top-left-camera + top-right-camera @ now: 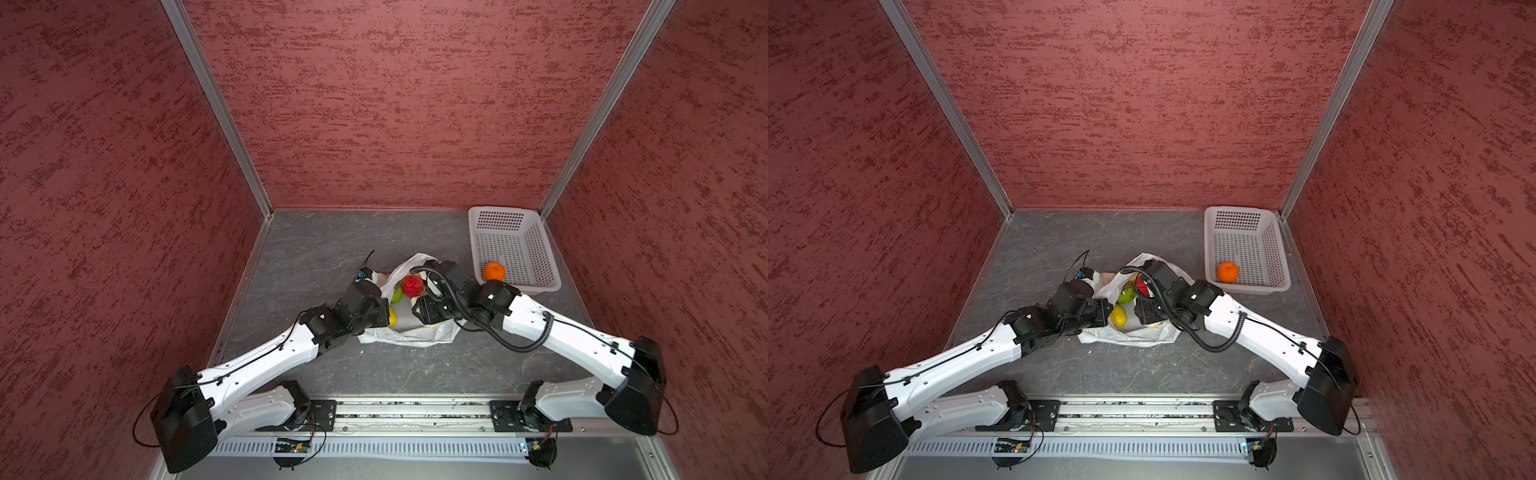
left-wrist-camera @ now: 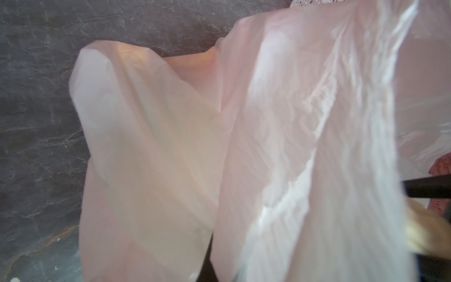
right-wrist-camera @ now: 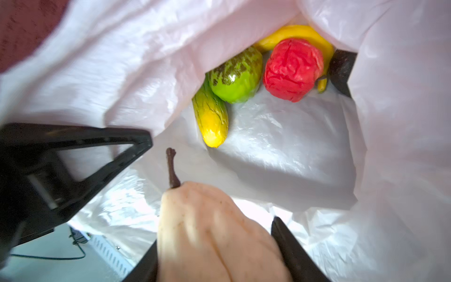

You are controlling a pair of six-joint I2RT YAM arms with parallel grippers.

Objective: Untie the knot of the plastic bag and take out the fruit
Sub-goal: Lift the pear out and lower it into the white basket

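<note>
The plastic bag [image 1: 415, 334] is lying in the middle of the grey table [image 1: 311, 257], between the two arms, and its mouth is gaping open toward the ceiling in both top views. The left gripper [image 1: 384, 312] is sitting at the bag's left edge with its jaws clenched. Thin white plastic is draping across nearly the whole left wrist view [image 2: 292, 122], and it appears to be pinching the bag's rim, though the contact itself is hidden. The right gripper [image 3: 214, 234] is reaching down into the opening from the right side. Its two black fingers [image 3: 292, 249] are grasping a beige pear [image 3: 195, 219], whose brown stem is pointing away from the wrist camera. Deeper in the bag, the rest of the fruit is lying loose on the plastic floor. A bumpy red berry [image 3: 292, 70] is resting against a yellow banana [image 3: 295, 31], and a green apple [image 3: 236, 78] is sitting just beside the berry. A yellow-green oblong piece [image 3: 212, 119] is touching the apple, and a small dark piece [image 3: 341, 68] is peeking out at the far edge, half covered by plastic. In a top view the berry [image 1: 412, 285] is showing clearly through the opening. An orange [image 1: 494, 271] is lying well apart from the bag, inside a white perforated basket [image 1: 536, 245] that is standing in the table's far right corner.
</note>
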